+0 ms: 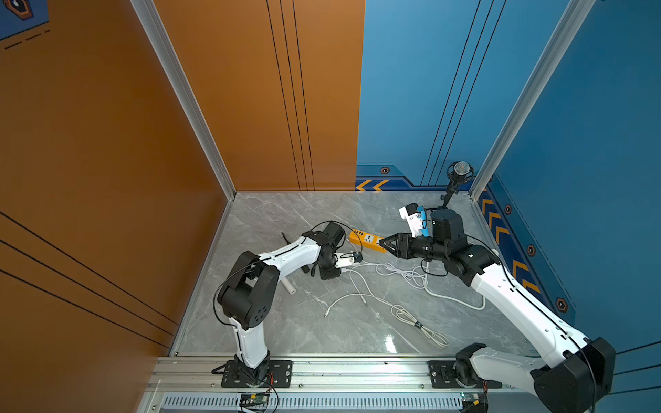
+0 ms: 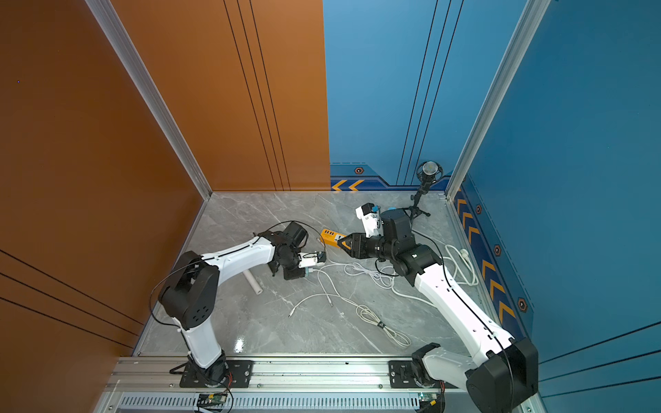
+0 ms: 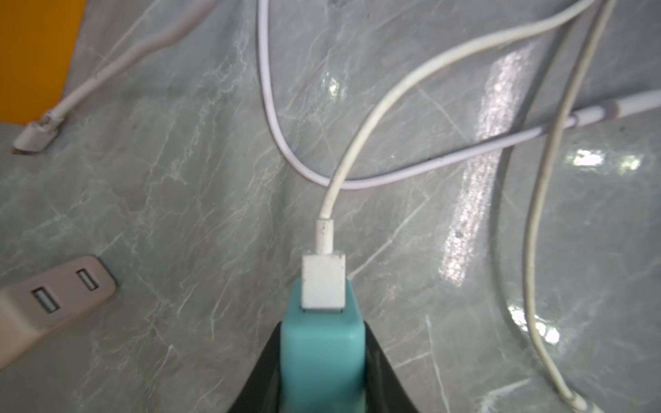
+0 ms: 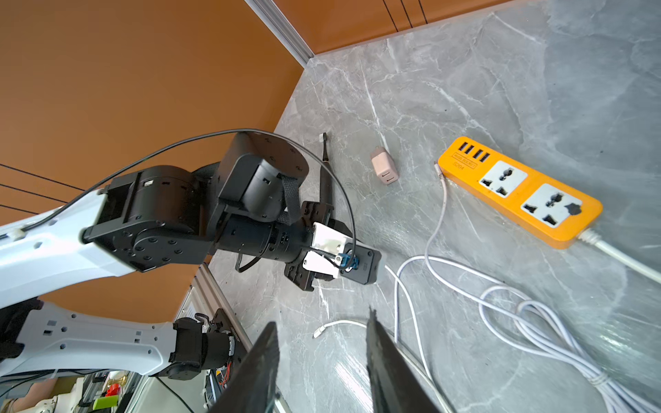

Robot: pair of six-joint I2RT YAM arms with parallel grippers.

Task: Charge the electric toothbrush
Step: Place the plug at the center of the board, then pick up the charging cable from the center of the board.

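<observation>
The slim black electric toothbrush lies on the grey marble tabletop, at nine o'clock from the orange plastic power strip. The left gripper clamps a teal charger block carrying a white USB plug. The right gripper gapes empty at the strip's four o'clock end.

The left arm rises from its base, folds at the elbow and reaches forward. The left wrist bends so that the left gripper tilts downward. Its jaws are closed on a teal charger, which is clamped between the two black fingers.

The right arm stretches long and low, with the right wrist level behind the right gripper. Its jaws stand apart with nothing between them. Its tips aim toward the left wrist, which is a little ahead of them and not touching.
</observation>
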